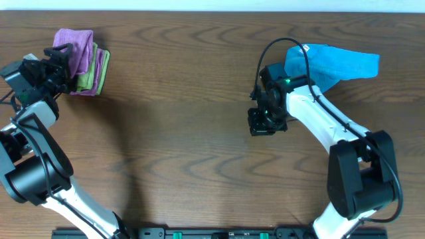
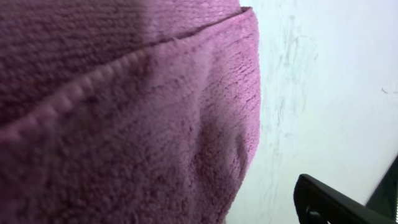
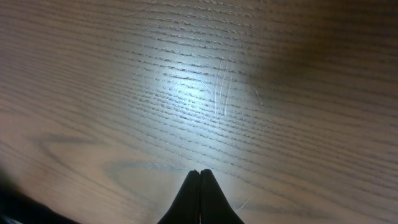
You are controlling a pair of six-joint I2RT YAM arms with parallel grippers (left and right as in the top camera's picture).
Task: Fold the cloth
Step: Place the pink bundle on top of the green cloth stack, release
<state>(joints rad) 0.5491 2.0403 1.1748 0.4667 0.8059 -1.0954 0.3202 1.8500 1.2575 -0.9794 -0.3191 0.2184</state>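
A folded purple cloth lies on top of a stack at the far left, over a green cloth. My left gripper is at the purple cloth's left edge. In the left wrist view the purple cloth fills the left side of the frame. One black finger shows far to the right, so the jaws look open. A crumpled blue cloth lies at the back right. My right gripper is shut and empty over bare table; its fingertips are pressed together.
The wooden table spreads between the two arms. A pink cloth edge shows on the right side of the stack. The right arm's cable loops over the blue cloth's left end.
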